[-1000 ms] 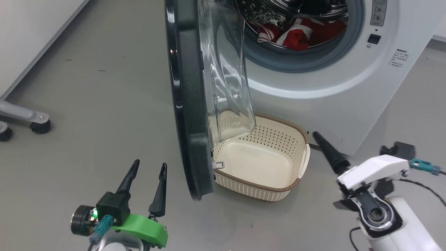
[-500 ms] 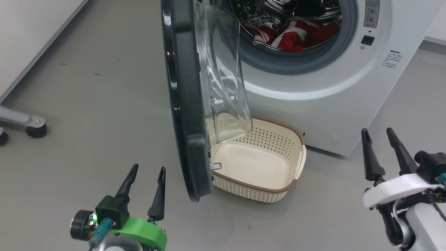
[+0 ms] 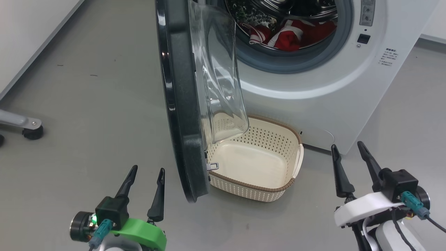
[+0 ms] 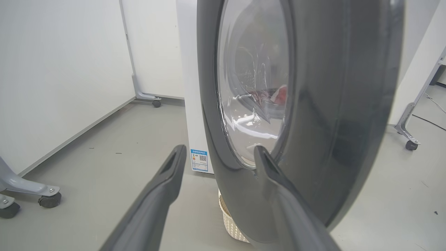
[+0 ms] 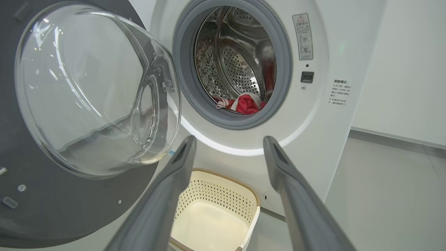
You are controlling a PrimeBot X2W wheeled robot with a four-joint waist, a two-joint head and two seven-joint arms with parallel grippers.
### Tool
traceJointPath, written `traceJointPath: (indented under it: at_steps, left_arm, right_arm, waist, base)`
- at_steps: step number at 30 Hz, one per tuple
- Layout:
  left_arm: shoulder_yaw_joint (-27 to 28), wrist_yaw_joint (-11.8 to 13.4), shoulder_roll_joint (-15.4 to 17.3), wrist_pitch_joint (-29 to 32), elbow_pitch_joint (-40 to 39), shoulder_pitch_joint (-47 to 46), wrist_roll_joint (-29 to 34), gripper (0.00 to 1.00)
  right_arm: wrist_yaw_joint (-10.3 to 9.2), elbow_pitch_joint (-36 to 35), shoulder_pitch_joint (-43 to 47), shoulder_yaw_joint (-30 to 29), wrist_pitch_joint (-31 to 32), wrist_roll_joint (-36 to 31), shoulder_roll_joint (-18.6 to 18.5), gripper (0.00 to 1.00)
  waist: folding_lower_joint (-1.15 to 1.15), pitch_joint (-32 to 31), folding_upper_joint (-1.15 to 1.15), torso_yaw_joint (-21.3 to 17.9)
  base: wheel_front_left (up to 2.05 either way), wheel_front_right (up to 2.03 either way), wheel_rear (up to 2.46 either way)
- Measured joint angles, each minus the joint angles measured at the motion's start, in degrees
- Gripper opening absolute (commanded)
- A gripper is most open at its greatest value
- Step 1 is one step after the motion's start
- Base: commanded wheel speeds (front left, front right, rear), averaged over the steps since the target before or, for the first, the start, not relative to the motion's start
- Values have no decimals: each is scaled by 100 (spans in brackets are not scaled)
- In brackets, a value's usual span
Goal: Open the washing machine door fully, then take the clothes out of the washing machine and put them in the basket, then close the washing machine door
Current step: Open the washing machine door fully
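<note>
The washing machine (image 3: 313, 87) stands open, its door (image 3: 177, 104) swung out edge-on above the basket's left end. Red and white clothes (image 3: 296, 35) lie in the steel drum. The cream basket (image 3: 264, 139) sits empty on the floor against the machine's front. My left gripper (image 3: 148, 169) is open, left of the door's lower edge and apart from it. My right gripper (image 3: 347, 145) is open to the right of the basket, holding nothing. From the right wrist, that gripper (image 5: 229, 138) faces the clothes (image 5: 247, 103), the basket (image 5: 223, 190) and the door (image 5: 87, 87). The left gripper (image 4: 220, 149) faces the door's outer side (image 4: 331, 104).
A wheeled stand leg (image 3: 24, 123) rests on the grey floor at far left, by a white wall panel (image 3: 21, 35). Another castor leg (image 4: 411, 144) stands beyond the door. A blue sticker (image 4: 199, 159) marks the machine's side.
My right gripper has swung round near the machine's base, its fingers now pointing up and open. The head camera shifted slightly. The left gripper and door stay put.
</note>
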Motion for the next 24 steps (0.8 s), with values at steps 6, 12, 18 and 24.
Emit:
traceJointPath:
  at_steps: [6,12,18,24]
  left_arm:
    - [1,0,1,0,5,3,0,100]
    - [9,0,0,0,18,3,0,100]
    - [22,1,1,0,15,4,0,100]
    - [21,1,1,0,15,4,0,100]
  right_arm:
    - [-13,7,207,-92,0,-140,287,100]
    - [-13,33,299,-205,0,-342,398,100]
    - [-14,33,364,-358,0,-445,511,100]
    - [-12,34,430,-471,0,-560,584,100]
  waist:
    - [0,21,0,-31]
    - [0,31,0,-52]
    - [0,19,0,-69]
    - [0,15,0,-80]
  base:
    - [0,0,0]
    - [0,0,0]
    - [0,0,0]
    - [0,0,0]
